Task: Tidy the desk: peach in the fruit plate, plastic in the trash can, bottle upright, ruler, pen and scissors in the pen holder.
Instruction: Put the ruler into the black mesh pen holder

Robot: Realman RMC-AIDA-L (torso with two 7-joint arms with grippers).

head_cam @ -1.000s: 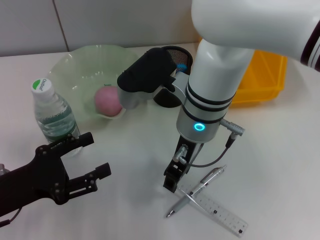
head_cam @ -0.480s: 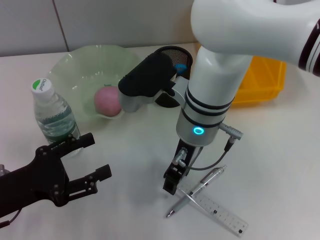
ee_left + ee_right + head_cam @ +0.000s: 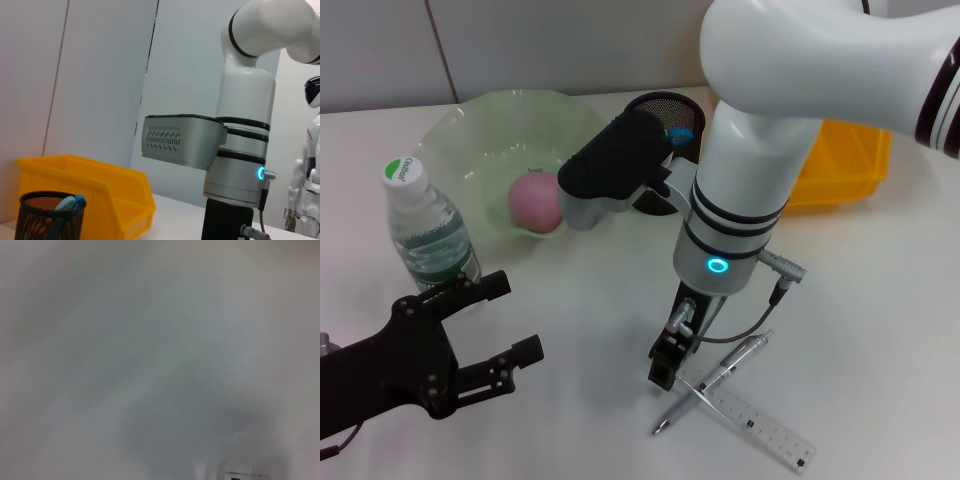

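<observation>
Much of the job looks done — the peach [image 3: 536,201] is sitting in the plate [image 3: 470,130], the bottle [image 3: 425,226] is standing up, and the scissors [image 3: 682,131] are poking out of the holder [image 3: 665,108]. The pen [image 3: 712,382] and ruler [image 3: 758,418] are lying crossed on the white counter [image 3: 880,300]. The right gripper [image 3: 665,368] is reaching down just beside them; I cannot tell how its fingers are set. The left gripper [image 3: 488,325] is waiting with fingers spread. A yellow bin [image 3: 840,160] is sitting by a grey wall.

head view looking down, left wrist view level, sharing pen holder [image 3: 668,108]
</observation>
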